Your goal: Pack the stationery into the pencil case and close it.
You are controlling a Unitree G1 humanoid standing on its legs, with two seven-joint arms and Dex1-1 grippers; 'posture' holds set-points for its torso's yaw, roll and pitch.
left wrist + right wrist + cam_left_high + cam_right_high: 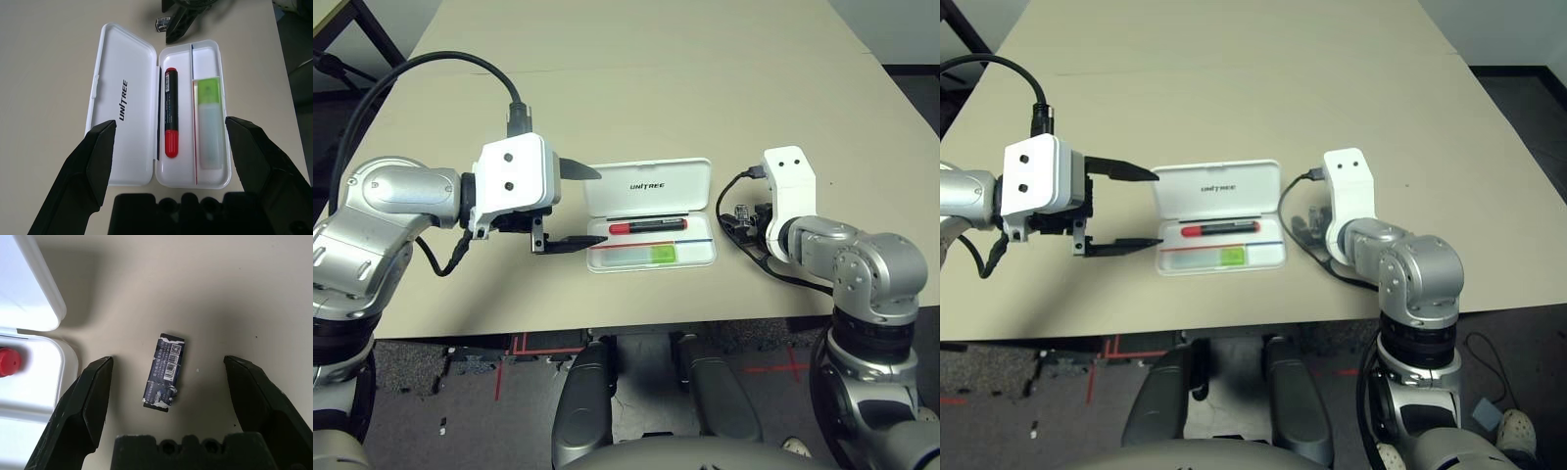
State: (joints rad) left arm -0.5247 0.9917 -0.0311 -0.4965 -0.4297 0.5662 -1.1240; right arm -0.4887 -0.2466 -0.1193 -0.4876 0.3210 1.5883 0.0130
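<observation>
Lying open at the centre of the head view on the beige desk [705,78]: the white pencil case [651,188], lid folded back toward the upper frame with its "UNITREE" print facing up, tray nearer the lower edge. Inside the tray, a red marker [647,226] with a black end along the far side of the red-blue line — and a pale green-and-white flat stick [634,256] on the near side, both lengthwise and apart from each other. Just left of the case, the left end effector [573,206], fingers spread wide with nothing between them, one tip by the lid's corner and the other by the tray's corner. Right of the case, the right end effector [166,382], likewise spread and empty, low over the desk. Between its fingers in the right wrist view, touching neither: a small dark blue piece [164,371] with a barcode label, flat on the desk just beside the case's corner.
</observation>
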